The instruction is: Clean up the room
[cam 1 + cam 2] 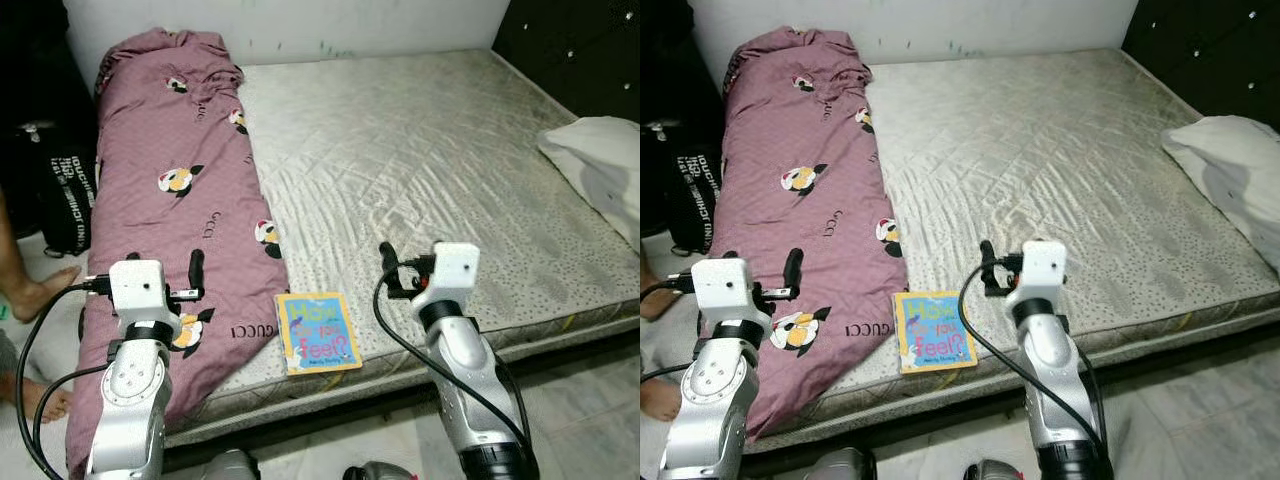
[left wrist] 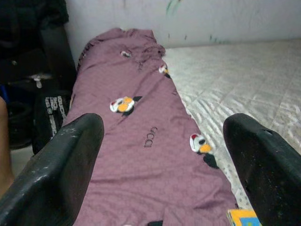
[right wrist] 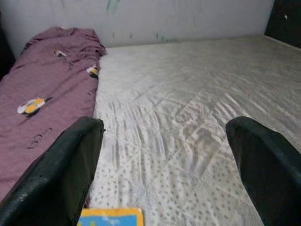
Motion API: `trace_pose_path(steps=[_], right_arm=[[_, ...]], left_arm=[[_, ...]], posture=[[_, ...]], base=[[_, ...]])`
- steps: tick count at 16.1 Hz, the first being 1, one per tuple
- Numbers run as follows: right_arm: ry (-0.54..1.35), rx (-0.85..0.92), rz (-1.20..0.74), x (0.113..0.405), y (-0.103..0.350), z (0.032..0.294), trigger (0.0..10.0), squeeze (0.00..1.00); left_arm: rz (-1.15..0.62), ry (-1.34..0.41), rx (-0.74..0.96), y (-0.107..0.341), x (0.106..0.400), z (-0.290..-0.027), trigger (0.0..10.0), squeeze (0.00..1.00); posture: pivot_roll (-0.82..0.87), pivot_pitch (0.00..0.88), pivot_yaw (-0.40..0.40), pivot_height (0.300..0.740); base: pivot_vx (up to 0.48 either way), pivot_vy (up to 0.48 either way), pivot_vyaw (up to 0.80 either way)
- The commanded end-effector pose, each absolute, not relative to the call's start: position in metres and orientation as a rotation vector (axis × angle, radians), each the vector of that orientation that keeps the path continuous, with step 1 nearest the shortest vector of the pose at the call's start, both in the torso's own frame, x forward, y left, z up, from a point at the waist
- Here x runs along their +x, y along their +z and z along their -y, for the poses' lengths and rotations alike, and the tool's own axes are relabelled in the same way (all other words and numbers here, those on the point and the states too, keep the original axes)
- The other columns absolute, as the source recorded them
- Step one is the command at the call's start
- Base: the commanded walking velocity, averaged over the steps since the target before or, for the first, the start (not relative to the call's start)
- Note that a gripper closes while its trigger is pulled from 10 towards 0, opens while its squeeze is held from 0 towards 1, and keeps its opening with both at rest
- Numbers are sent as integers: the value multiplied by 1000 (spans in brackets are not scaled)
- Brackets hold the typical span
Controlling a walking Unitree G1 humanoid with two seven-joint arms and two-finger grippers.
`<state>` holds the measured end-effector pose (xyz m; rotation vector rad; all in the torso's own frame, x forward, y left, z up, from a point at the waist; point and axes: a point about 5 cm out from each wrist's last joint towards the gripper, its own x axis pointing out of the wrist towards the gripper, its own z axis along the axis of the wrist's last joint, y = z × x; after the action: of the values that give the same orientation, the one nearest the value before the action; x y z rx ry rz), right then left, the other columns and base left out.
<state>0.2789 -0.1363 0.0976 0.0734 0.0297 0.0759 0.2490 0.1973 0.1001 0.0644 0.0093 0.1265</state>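
left gripper (image 1: 196, 272) spread, empty | right gripper (image 1: 388, 268) spread, empty | book (image 1: 317, 332) at mattress (image 1: 440, 160) edge: a nudge may tip it off

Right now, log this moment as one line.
left gripper: open, over purple patterned quilt | right gripper: open, above mattress | colourful children's book: mattress front edge, untouched

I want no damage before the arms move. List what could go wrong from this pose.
1. The book lies at the mattress front edge, its corner near the brink; a push from either gripper could likely slide it to the floor.
2. The left gripper hovers over the purple blanket with jaws open; a low reach may snag the loose fabric.
3. A person's bare foot stands close beside the left arm; a sideways swing might strike it.
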Motion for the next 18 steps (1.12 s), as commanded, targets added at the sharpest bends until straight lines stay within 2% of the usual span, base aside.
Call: trace_pose_path(steps=[1, 6, 11, 18], right_arm=[[83, 63, -8, 279, 106, 140, 10000, 0], [101, 61, -10, 286, 107, 136, 10000, 0], [112, 72, -20, 286, 108, 135, 10000, 0], [105, 49, -32, 289, 107, 136, 10000, 0]], left_arm=[[1, 142, 66, 105, 249, -201, 10000, 0], [-7, 143, 65, 105, 240, -197, 10000, 0], [-25, 164, 77, 104, 244, -200, 10000, 0], [-92, 202, 74, 99, 244, -200, 10000, 0]], posture=[[21, 134, -16, 725], [41, 165, -32, 660], [32, 164, -28, 610], [35, 159, -33, 610]], base=[[0, 0, 0], [0, 0, 0], [0, 0, 0], [0, 0, 0]])
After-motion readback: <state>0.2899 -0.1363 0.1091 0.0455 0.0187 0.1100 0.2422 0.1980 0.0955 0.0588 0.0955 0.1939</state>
